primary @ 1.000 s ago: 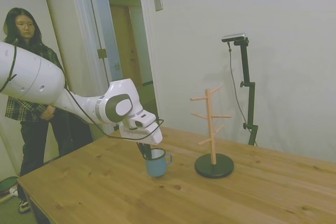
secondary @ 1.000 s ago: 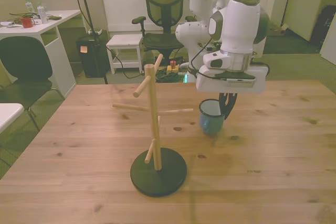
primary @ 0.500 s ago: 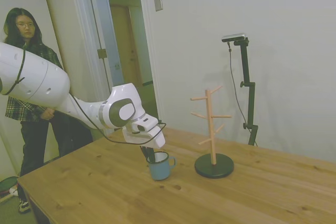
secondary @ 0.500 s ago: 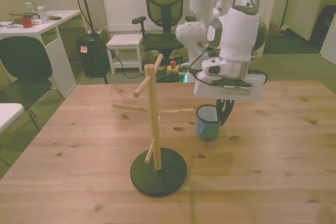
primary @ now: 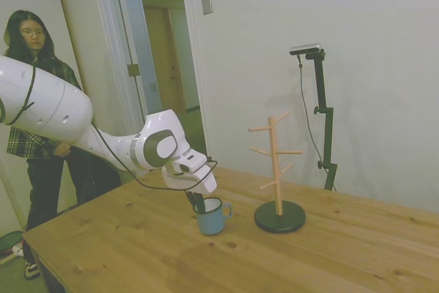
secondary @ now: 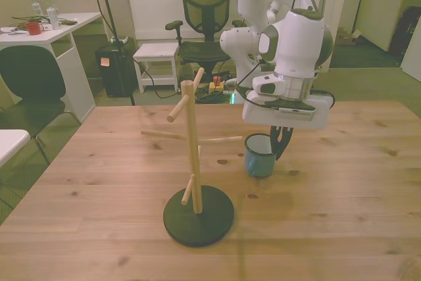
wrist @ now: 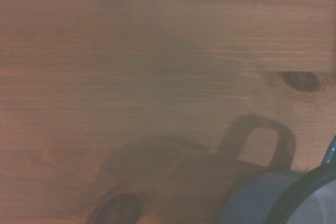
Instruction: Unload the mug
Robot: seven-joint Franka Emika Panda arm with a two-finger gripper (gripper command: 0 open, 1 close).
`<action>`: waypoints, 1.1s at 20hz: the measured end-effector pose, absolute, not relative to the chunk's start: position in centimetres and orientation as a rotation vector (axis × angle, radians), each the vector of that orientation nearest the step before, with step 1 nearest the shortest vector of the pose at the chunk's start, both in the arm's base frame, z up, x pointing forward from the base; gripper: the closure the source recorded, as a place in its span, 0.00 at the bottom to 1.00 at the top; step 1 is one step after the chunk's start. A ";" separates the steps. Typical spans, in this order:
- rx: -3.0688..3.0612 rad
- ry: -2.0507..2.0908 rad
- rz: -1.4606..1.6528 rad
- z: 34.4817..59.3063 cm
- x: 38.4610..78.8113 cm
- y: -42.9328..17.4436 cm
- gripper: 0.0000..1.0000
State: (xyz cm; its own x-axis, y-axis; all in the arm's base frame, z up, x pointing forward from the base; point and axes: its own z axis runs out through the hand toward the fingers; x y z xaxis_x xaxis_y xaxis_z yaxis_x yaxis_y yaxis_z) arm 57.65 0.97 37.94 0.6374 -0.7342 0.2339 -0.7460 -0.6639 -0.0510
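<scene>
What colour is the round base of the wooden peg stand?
Black: the peg stand's base is a flat black disc under pale wooden pegs, clearest in the front view.

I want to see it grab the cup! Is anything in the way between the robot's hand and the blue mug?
No, nothing visible stands between them. The gripper is already right at the mug, which stands on the table. The wooden peg stand is off to one side.

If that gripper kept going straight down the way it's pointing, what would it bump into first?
Probably the mug: the gripper points down at its rim, seemingly with one of the fingers inside. Going further, it would likely press into the mug, with the wooden table just below.
</scene>
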 end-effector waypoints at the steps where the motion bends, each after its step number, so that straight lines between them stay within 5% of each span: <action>1: 2.797 -1.267 0.366 37.9 57.7 1.0 1.00; 22: 2.806 -1.304 0.377 37.8 57.8 2.1 1.00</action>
